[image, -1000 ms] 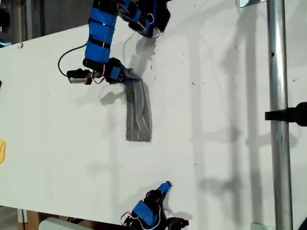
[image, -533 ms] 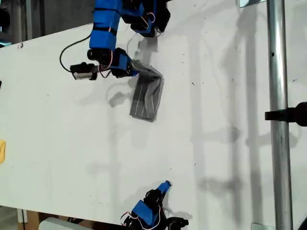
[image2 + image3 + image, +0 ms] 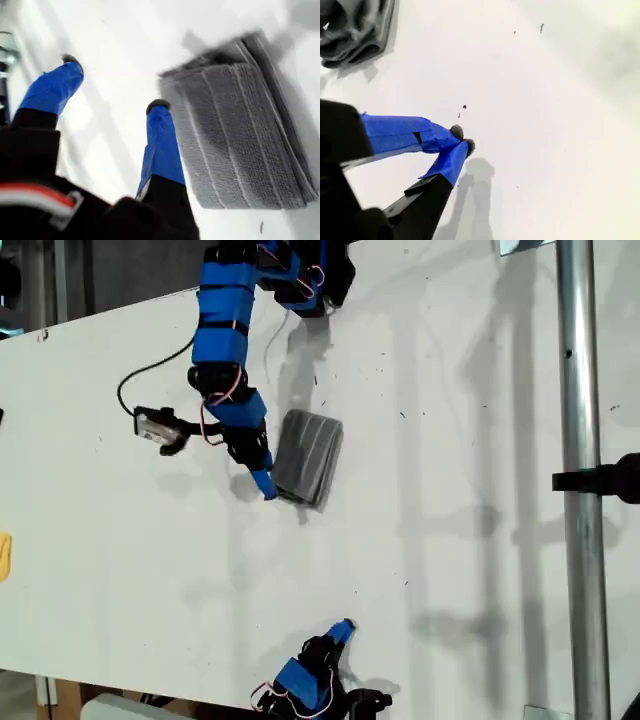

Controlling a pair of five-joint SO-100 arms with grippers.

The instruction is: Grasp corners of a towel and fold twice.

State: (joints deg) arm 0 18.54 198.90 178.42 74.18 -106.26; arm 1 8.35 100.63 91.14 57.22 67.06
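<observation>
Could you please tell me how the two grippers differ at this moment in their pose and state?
My first gripper has its jaws spread wide, while my second gripper has its tips pressed together. My first gripper sits right beside the folded towel, one finger next to its edge; my second gripper rests apart from it, near the table's lower edge in the exterior view. Both have blue-taped fingers, and neither holds anything.
</observation>
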